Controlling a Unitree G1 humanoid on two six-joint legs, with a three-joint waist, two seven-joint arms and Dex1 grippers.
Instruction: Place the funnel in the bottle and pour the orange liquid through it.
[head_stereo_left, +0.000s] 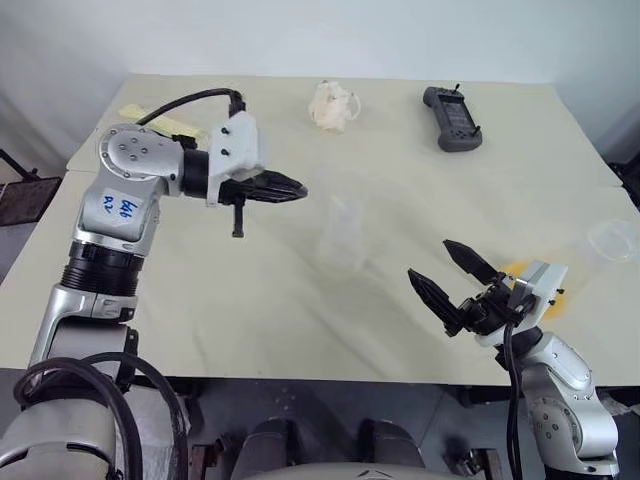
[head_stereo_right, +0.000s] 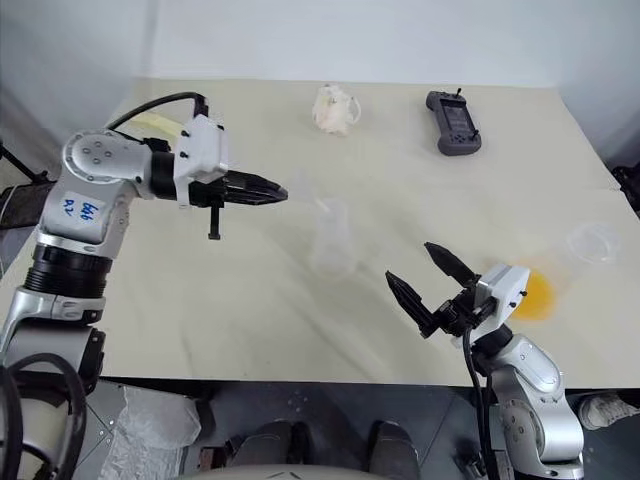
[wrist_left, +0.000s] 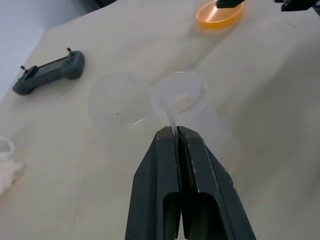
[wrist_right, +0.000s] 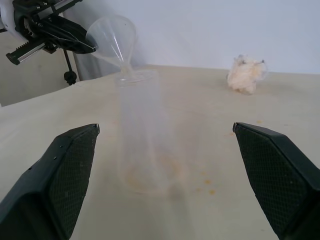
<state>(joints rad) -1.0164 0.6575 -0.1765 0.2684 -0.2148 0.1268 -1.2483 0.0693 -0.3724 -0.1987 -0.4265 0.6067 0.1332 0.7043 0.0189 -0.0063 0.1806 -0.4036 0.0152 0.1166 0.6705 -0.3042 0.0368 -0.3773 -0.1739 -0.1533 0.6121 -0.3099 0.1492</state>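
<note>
The funnel (wrist_right: 114, 36) is pinched by its rim in the closed left gripper (wrist_left: 177, 134), held tilted with its spout right at the mouth of the bottle (wrist_right: 142, 135); from these views I cannot tell whether the spout has entered the neck or only hovers at it. The bottle stands upright near the middle of the table (head_stereo_left: 250, 330), empty apart from a faint residue at its base.

The orange liquid (wrist_left: 216, 14) sits in a shallow clear vessel at about four o'clock from the bottle, near the right edge of the table. The right gripper (head_stereo_left: 450, 282) hangs just beside it, at its nine o'clock, jaws spread wide and holding nothing.

As I judge it, the task is in its first half: the funnel is lifted and brought to the bottle but not clearly seated, and nothing has been poured. Left to do: settle and release the funnel, pick up the orange liquid, pour.

Count: one funnel, one bottle, one vessel of orange liquid, one empty clear round cup (head_stereo_left: 612, 240) at three o'clock, one dark handheld controller (head_stereo_left: 452, 119) at one o'clock, one crumpled white wad (head_stereo_left: 333, 105) at twelve o'clock, one pale yellow strip (head_stereo_left: 160, 121) at ten o'clock.
</note>
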